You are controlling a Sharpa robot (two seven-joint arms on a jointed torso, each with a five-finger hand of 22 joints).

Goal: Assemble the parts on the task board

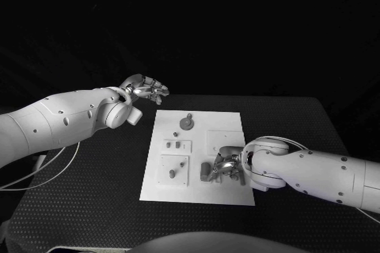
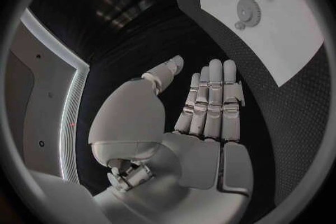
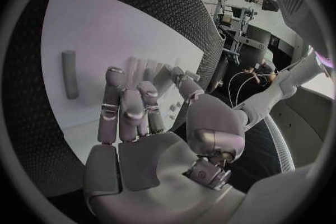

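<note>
Silver right hand (image 1: 225,166) fingers curl over the task board (image 1: 229,127), holding nothing.

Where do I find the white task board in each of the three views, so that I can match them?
Head view: the task board lies in the middle of the table, between the two arms.
Left wrist view: it lies beyond the left hand, with a round part on it.
Right wrist view: it lies under and beyond the right hand.
Shared landmark: the black table bordering the board's white edge.
</note>
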